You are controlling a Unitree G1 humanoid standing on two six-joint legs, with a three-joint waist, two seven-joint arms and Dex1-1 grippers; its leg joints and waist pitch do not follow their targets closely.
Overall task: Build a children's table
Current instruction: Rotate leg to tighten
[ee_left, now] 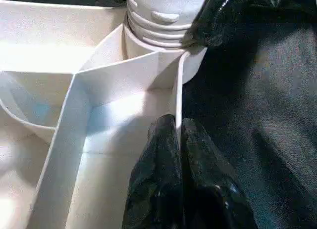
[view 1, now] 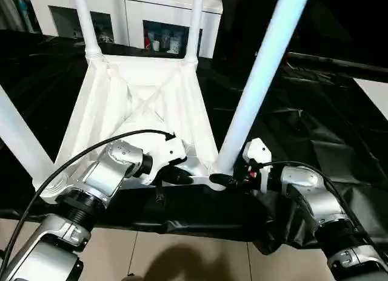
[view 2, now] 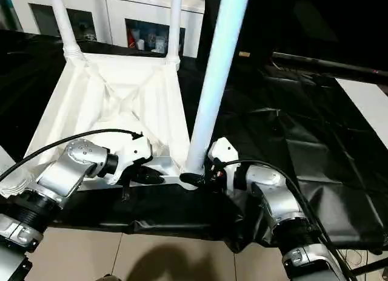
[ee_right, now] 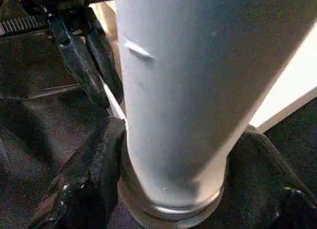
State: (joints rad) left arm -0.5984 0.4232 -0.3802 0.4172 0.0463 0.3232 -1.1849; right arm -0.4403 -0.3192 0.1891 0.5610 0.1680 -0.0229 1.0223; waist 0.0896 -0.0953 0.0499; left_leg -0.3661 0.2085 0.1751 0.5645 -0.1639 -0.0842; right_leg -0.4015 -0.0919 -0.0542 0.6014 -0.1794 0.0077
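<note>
Nearest the camera, the left gripper (view 1: 182, 175) is seen at the near rim of the table (view 1: 136, 105), which lies upside down on the black cloth (view 1: 315, 141). In the left wrist view its fingers (ee_left: 163, 160) are pressed together with the thin white rim wall caught between them, so the jaws are clamped on the table's edge. Just to the right, the right gripper (view 1: 223, 181) is placed at the base of the near right leg (view 1: 260, 68), where that leg enters its corner socket. In the right wrist view one black finger (ee_right: 94, 174) is seen on each side of the leg's ringed foot; the jaws stand apart around it, and whether they press on it cannot be told. The leg rises steeply and leans slightly to the right. At the near left corner a second leg (view 1: 21, 144) is set in its socket. The ribbed underside is turned upward, with diagonal ribs crossing at the middle. At the far corners two more legs (view 1: 85, 20) stand upright. Beyond the table, a white cabinet (view 1: 133, 14) with glass doors is seen.
</note>
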